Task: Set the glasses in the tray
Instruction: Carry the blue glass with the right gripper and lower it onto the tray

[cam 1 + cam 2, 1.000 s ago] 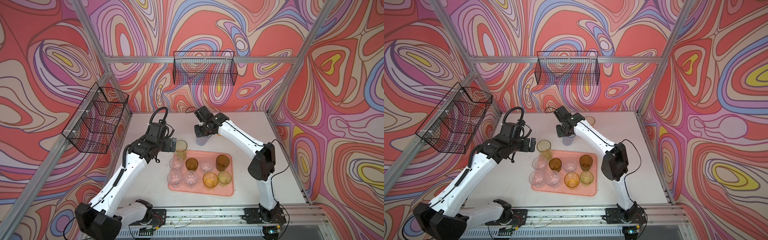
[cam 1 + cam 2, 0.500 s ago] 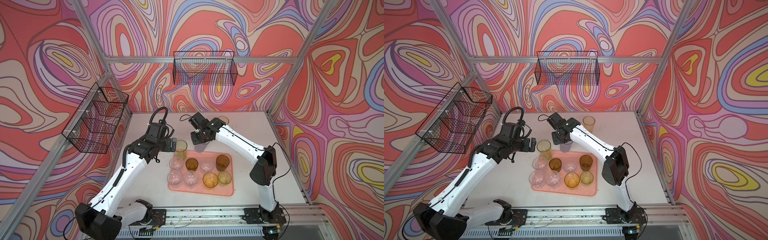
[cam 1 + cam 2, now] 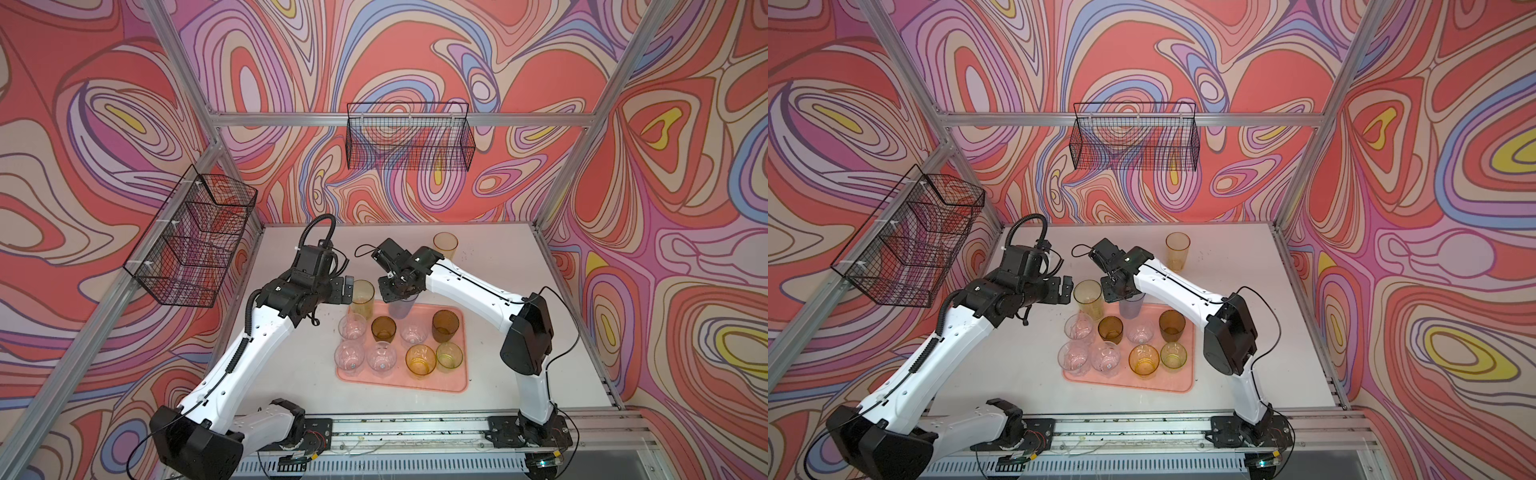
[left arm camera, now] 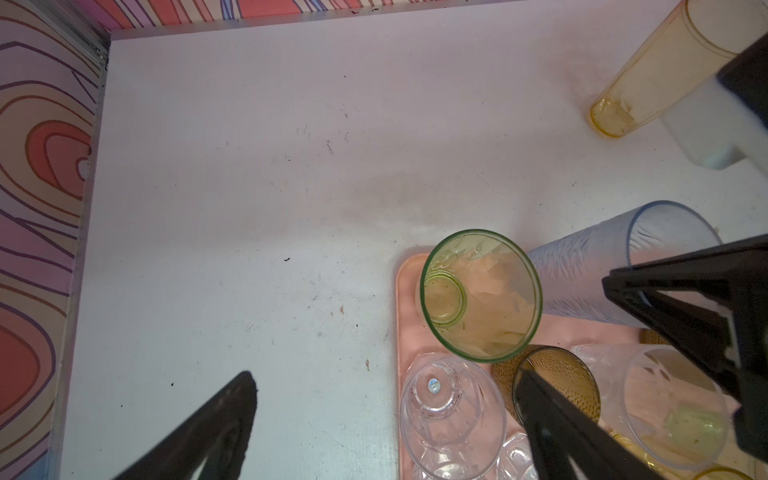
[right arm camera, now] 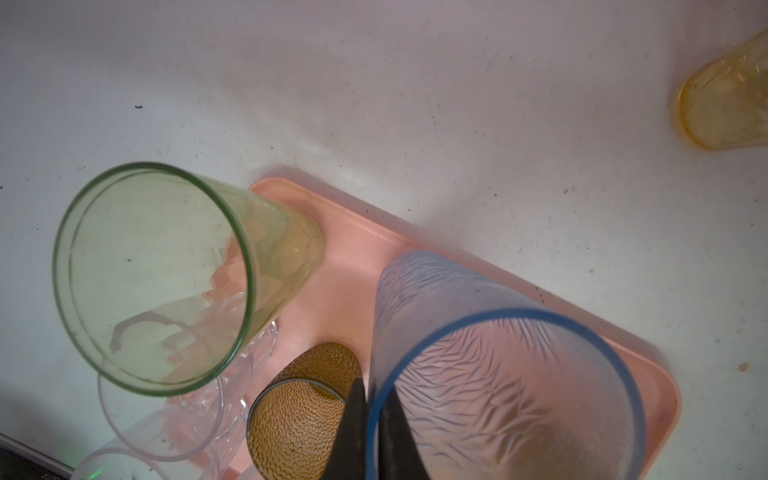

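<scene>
**Blue-grey tumbler held at the tray's back edge**

The white table [image 3: 498, 253] fills the floor of the booth, and the salmon-pink tray [image 3: 399, 384] lies on it toward the front, between the two arms. The right gripper [image 3: 400, 291] is pinched tight on the rim of the tall blue-grey tumbler [image 3: 401, 311], one finger inside and one outside. It holds the tumbler upright above the tray's back edge; from here I cannot tell whether its base touches. The left gripper [image 3: 348, 290] stands spread wide and holds nothing, just beside the tall yellow tumbler [image 3: 362, 300] in the tray's back left corner. A tall orange tumbler [image 3: 444, 248] stands on the table, well behind the tray. Eight short glasses [image 3: 420, 360] sit in the tray in two rows.
</scene>
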